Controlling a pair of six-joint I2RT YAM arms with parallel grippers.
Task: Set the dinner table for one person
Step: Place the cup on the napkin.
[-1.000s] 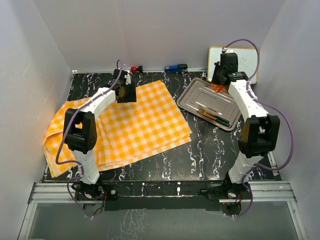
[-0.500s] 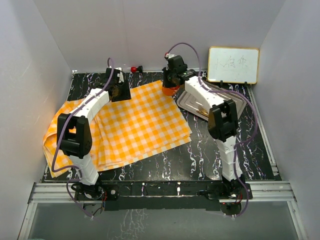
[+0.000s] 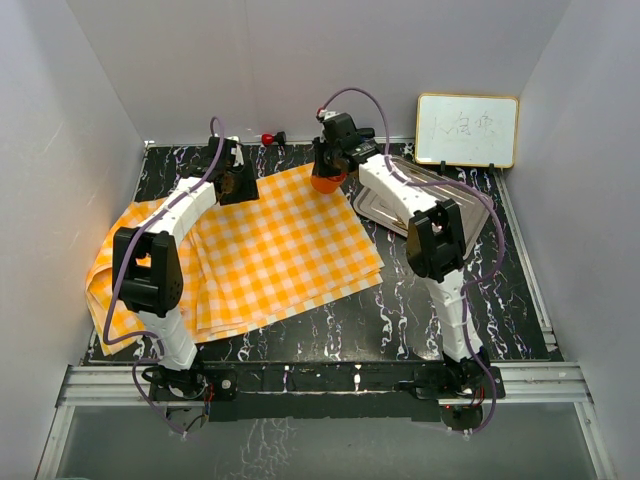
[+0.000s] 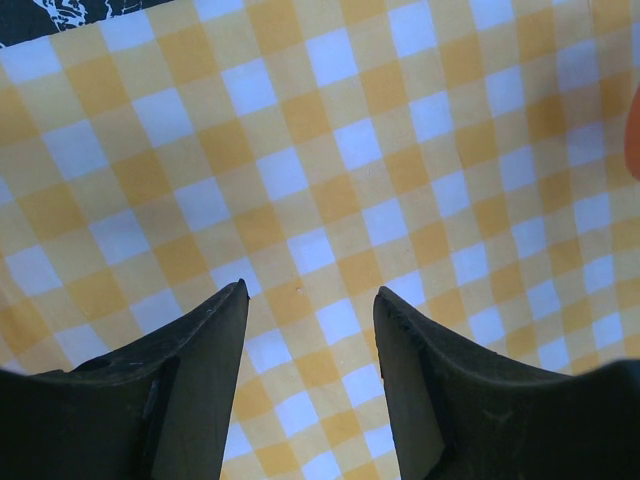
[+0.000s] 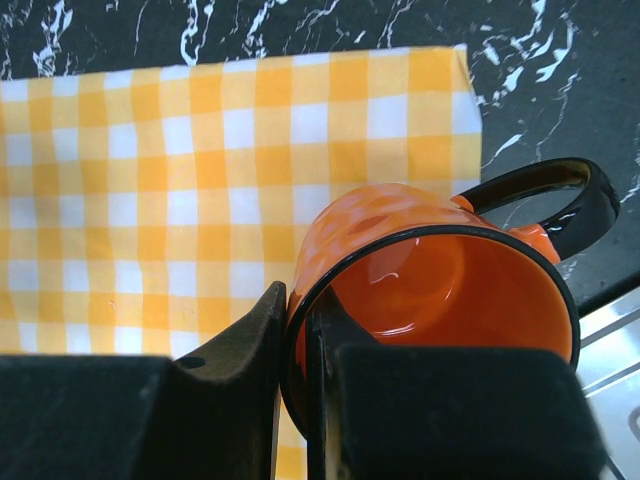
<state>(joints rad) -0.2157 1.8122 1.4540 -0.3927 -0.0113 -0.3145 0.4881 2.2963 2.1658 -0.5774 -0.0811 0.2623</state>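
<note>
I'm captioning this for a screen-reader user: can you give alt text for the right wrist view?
The right hand pinches the rim of an orange mug with a black handle, over the corner of an orange-and-white checked cloth. The black marbled dinner table lies beyond.

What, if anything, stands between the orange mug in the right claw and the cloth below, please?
Nothing visible: the orange black-rimmed mug, pinched at its rim by the right claw, hangs over a bare corner of the orange-and-white checked cloth. The open left claw hovers apart.
</note>
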